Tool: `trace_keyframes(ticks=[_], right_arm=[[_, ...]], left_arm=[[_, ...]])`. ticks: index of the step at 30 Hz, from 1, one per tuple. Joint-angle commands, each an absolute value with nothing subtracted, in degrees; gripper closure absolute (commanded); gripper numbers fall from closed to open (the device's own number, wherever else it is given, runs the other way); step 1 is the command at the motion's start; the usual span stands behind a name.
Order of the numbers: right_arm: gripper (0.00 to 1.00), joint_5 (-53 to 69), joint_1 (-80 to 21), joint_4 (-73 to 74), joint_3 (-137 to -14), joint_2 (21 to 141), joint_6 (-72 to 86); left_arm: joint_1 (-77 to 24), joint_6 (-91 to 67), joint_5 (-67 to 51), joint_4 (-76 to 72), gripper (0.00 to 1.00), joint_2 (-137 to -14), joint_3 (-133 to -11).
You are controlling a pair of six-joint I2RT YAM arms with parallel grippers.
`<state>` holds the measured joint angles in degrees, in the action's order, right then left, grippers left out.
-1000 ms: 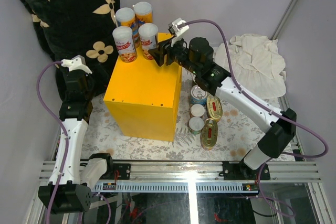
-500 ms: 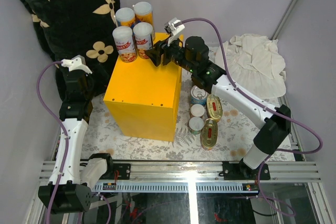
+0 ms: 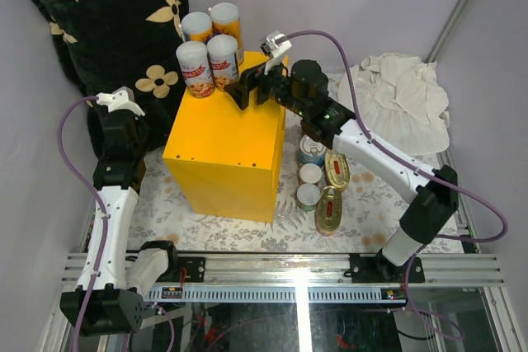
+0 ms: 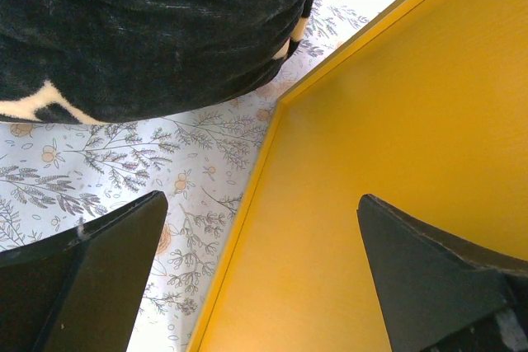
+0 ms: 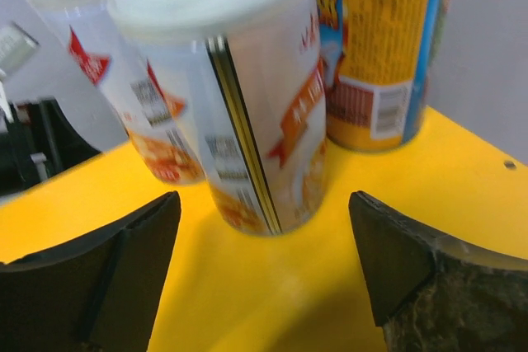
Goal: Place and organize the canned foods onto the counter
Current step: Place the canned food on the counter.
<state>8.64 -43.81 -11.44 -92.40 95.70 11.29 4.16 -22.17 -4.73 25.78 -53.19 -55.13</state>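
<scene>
The yellow counter [image 3: 227, 146] carries several slim white-lidded cans at its back left corner. The nearest of them [image 3: 223, 57] stands upright just ahead of my right gripper [image 3: 238, 88], which is open. In the right wrist view this can [image 5: 247, 113] is upright on the counter top [image 5: 272, 294] with a gap to each finger of the right gripper [image 5: 264, 274]. More canned foods wait on the floor right of the counter: a blue-labelled can [image 3: 312, 150], two small cans [image 3: 309, 185], two oval gold tins [image 3: 336, 169]. My left gripper [image 4: 260, 286] hangs open and empty beside the counter's left side [image 4: 388, 146].
A black flower-patterned pillow [image 3: 107, 14] leans against the back left wall, close to the left arm [image 3: 115, 162]. A crumpled white cloth [image 3: 404, 96] lies at the back right. A flowered mat [image 3: 363, 204] covers the floor around the counter.
My right gripper carried a white-lidded can leftward to the group at the counter's back, then opened and let it go. The left arm has not moved.
</scene>
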Motion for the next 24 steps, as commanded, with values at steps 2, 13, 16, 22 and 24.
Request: trace_keyframes(ticks=[2, 13, 16, 22, 24], right_arm=[[0.0, 2.0, -43.5, -16.5, -85.6, 84.1, 11.5], [0.0, -6.5, -43.5, -14.5, -75.5, 65.1, 22.3], [0.0, -6.4, -43.5, -14.0, -75.4, 63.9, 21.9], [0.0, -9.0, -43.5, -14.4, -73.8, 61.9, 18.8], [0.0, -9.6, -43.5, -14.1, -73.9, 61.8, 18.2]], left_arm=[[3.7, -22.0, -6.2, 24.1, 0.0, -53.4, -54.7], [3.6, -22.0, -5.8, 24.1, 0.0, -53.4, -54.6], [3.5, -21.9, -4.6, 24.4, 0.0, -53.5, -54.8], [3.6, -22.1, -3.8, 24.7, 0.0, -54.0, -55.1], [3.6, -22.2, -3.5, 24.8, 0.0, -54.1, -55.0]])
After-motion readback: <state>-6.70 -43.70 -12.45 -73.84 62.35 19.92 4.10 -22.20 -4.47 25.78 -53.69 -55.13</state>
